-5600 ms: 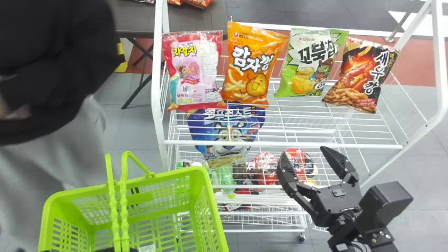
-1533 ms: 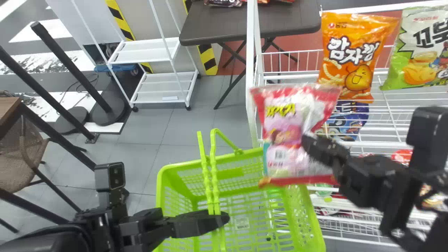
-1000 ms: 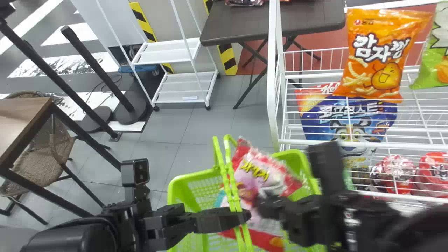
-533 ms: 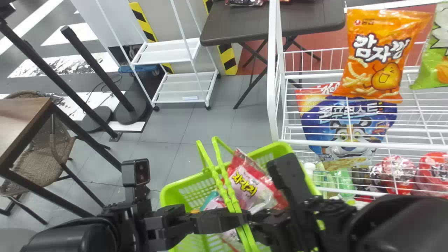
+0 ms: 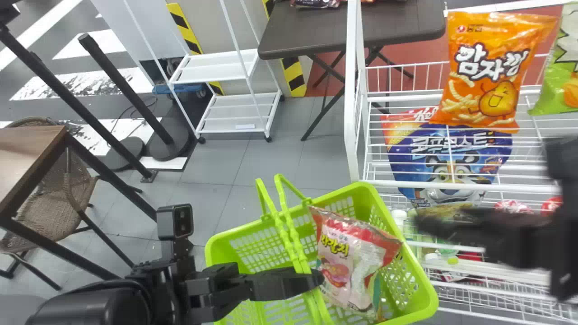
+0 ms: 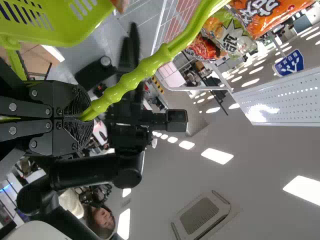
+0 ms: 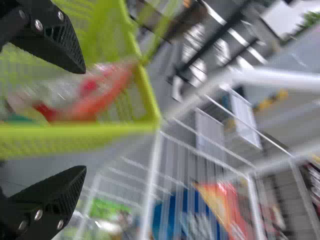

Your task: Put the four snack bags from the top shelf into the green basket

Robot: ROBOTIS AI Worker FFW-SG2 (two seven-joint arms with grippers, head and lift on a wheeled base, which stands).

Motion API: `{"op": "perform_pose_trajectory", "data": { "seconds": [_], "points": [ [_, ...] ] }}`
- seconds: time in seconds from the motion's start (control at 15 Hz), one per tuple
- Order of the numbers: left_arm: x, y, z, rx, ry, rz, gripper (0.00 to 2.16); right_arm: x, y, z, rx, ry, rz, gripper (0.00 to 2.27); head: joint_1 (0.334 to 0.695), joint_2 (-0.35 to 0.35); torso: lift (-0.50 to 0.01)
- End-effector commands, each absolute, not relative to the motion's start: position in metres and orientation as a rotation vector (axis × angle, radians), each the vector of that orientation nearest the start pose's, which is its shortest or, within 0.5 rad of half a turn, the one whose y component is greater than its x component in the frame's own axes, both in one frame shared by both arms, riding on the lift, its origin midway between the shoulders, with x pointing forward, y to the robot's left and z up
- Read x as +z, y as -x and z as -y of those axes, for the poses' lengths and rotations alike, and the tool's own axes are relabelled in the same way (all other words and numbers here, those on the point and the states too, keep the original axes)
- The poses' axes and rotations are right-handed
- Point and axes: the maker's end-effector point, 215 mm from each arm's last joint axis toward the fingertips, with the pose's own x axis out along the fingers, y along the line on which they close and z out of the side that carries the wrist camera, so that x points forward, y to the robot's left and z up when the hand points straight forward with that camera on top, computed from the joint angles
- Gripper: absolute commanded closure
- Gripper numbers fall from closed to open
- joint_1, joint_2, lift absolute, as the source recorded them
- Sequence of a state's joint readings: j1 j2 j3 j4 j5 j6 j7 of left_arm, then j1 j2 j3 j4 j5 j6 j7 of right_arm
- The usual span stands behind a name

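Our right gripper [image 5: 422,225] is released, its two fingers spread wide with nothing between them, beside the green basket [image 5: 425,303] and in front of the white rack [image 5: 353,113]. Our left gripper [image 5: 314,279] is clenched around the basket's handle [image 5: 289,234], above the basket's opening.

Inside the basket we see the pink snack bag [image 5: 345,266], tilted, its red top edge up near the far wall.

Farther out, on the top shelf, the orange snack bag [image 5: 487,76] stands upright, its front facing us, and the green snack bag [image 5: 557,85] is just beside it, toward our right. Our left wrist view also shows a reddish snack bag [image 6: 204,49] beside the green one.

Below the orange bag, seen through the wires, is a blue cereal bag [image 5: 447,158]. Behind the rack we see a dark table [image 5: 311,31] with packets on it.
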State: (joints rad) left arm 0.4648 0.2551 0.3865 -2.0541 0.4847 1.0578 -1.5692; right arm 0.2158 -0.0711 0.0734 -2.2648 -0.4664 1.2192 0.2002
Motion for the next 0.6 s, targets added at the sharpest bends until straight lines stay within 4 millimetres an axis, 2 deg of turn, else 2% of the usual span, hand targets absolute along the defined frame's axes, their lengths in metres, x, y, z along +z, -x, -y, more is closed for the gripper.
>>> {"op": "perform_pose_trajectory", "data": {
  "seconds": [0.0,0.13,0.2,0.27,0.4,0.53],
  "points": [
    [-0.333,-0.245,-0.180,-1.314,0.858,-0.574,2.15,-0.367,-0.472,0.121,0.424,-0.294,-0.556,0.07,0.695,0.253,-0.004],
    [-0.333,-0.245,-0.181,-1.312,0.859,-0.573,2.15,-0.356,-0.534,0.171,0.271,-0.194,-0.401,0.07,0.695,0.159,-0.004],
    [-0.333,-0.244,-0.182,-1.310,0.859,-0.574,2.15,-0.356,-0.563,0.188,0.225,-0.159,-0.348,0.07,0.695,0.118,-0.004],
    [-0.333,-0.244,-0.182,-1.309,0.860,-0.575,2.15,-0.356,-0.587,0.196,0.204,-0.150,-0.302,0.07,0.695,0.045,-0.004],
    [-0.335,-0.243,-0.183,-1.306,0.866,-0.576,2.15,-0.355,-0.632,0.195,0.195,-0.123,-0.215,0.07,0.695,-0.001,-0.004],
    [-0.336,-0.244,-0.185,-1.299,0.872,-0.578,2.15,-0.356,-0.665,0.176,0.220,-0.078,-0.167,0.07,0.695,-0.017,-0.004]
  ]
}}
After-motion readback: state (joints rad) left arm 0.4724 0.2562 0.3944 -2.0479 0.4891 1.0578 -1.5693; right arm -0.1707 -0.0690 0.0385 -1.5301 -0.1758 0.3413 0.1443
